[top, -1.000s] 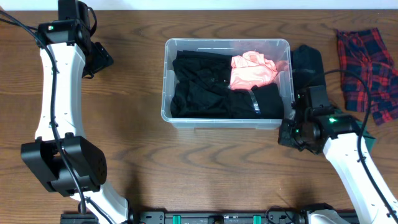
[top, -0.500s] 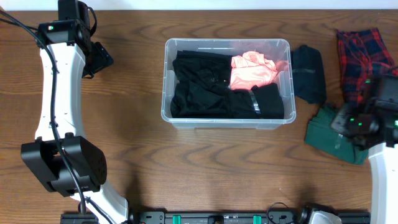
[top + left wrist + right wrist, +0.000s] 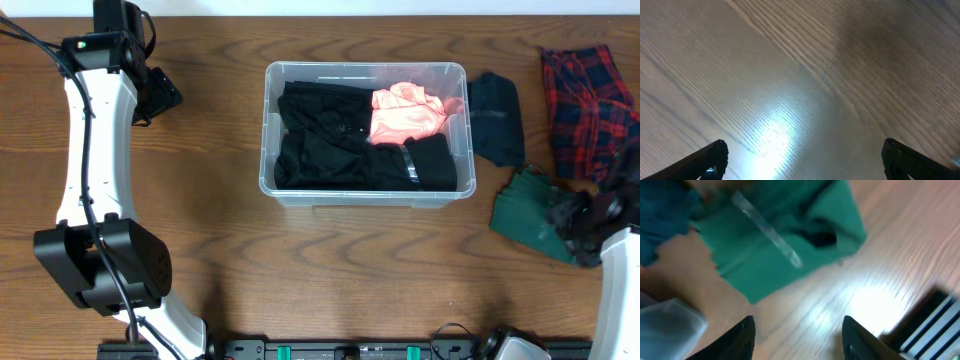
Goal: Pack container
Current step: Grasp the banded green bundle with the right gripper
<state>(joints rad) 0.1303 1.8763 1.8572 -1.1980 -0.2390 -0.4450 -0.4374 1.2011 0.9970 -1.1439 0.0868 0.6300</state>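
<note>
The clear plastic container (image 3: 366,197) stands mid-table, holding black clothes (image 3: 330,140) and a pink garment (image 3: 405,112). My right gripper (image 3: 570,222) hovers at the right edge of a green garment (image 3: 530,212) lying on the table right of the container. In the right wrist view the gripper (image 3: 800,337) is open over bare wood, and the green garment (image 3: 785,245) lies just ahead of its fingertips (image 3: 745,335). My left gripper (image 3: 160,95) is far left of the container; in its wrist view the gripper (image 3: 805,165) is wide open over bare table.
A dark navy garment (image 3: 497,118) lies against the container's right side. A red plaid cloth (image 3: 590,105) is spread at the far right. A black rail (image 3: 350,350) runs along the table's front edge.
My right arm has swung from the container's front right corner out to the right, over the green garment, and its jaws have gone from shut to open. The left arm is still.
</note>
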